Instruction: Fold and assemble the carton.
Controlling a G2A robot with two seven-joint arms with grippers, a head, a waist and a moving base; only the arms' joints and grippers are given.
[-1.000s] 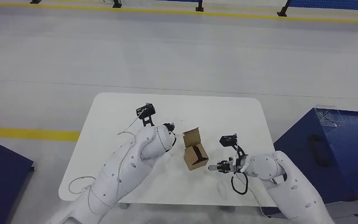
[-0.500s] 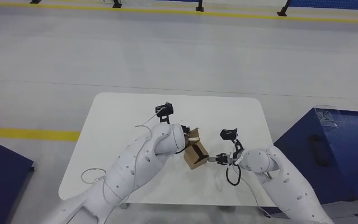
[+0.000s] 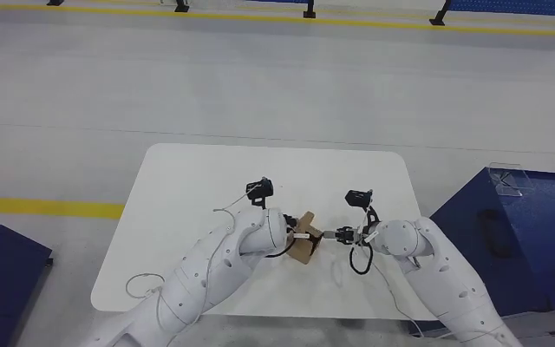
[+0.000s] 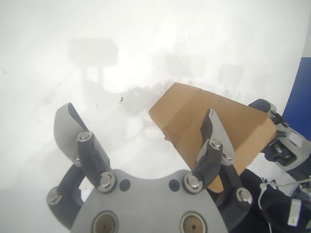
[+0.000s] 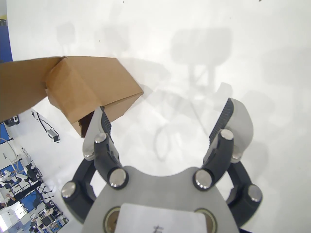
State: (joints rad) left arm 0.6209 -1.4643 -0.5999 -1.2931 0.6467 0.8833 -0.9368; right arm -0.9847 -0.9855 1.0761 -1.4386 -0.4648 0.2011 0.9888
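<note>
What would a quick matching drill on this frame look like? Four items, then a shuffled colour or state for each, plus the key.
Items:
1. carton
2. table
3. right gripper
4. cabinet beside the table

Colour or state:
A. white
B. open
C. brown
D. blue

Pairs: 1-C, 2-A, 3-B, 4-D.

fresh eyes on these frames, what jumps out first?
A small brown carton sits near the middle of the white table, with an arm on either side of it. The left gripper is open, one finger lying across the carton's face. The right gripper is open too, one finger at the carton's open end.
</note>
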